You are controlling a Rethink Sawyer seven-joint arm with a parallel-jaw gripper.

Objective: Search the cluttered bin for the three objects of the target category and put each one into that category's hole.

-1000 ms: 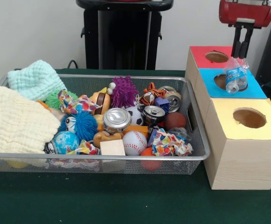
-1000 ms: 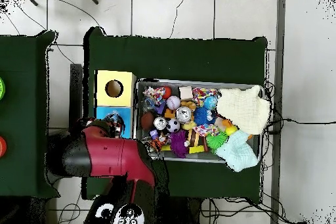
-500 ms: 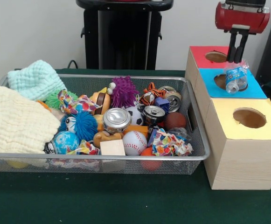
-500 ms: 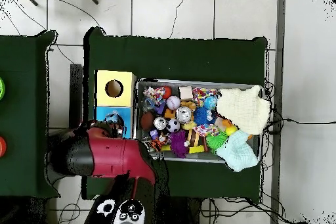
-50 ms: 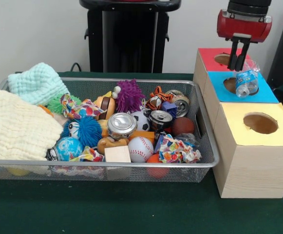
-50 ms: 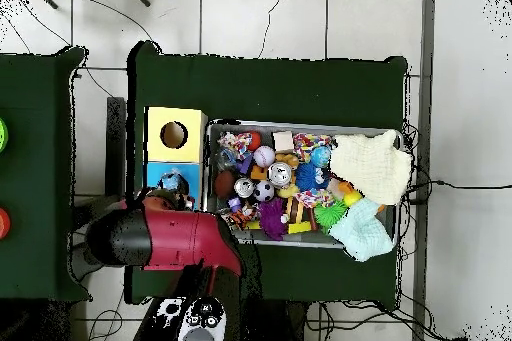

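A crushed clear plastic bottle [image 5: 247, 82] with a blue label lies tilted on the blue-topped box [image 5: 268, 93], resting over its hole. My gripper [image 5: 237, 68] hangs just above and left of the bottle, over the edge of the red-topped box [image 5: 208, 57]. It is closed and holds nothing. In the wire bin [image 5: 207, 146], a silver can [image 5: 122, 124], a dark can [image 5: 160, 118] and another can [image 5: 181, 104] lie among the toys. In the overhead view the red arm [image 6: 170, 242] hides the gripper.
A yellow-topped box [image 5: 277, 134] with a round hole stands nearest the camera. The bin also holds balls, a purple spiky toy [image 5: 129, 95], crumpled wrappers, wooden blocks, and a cream cloth [image 5: 14, 127] and mint cloth [image 5: 36, 83] at its left.
The gripper has come down a little and drifted left toward the red box. The bottle stays lying on the blue box.
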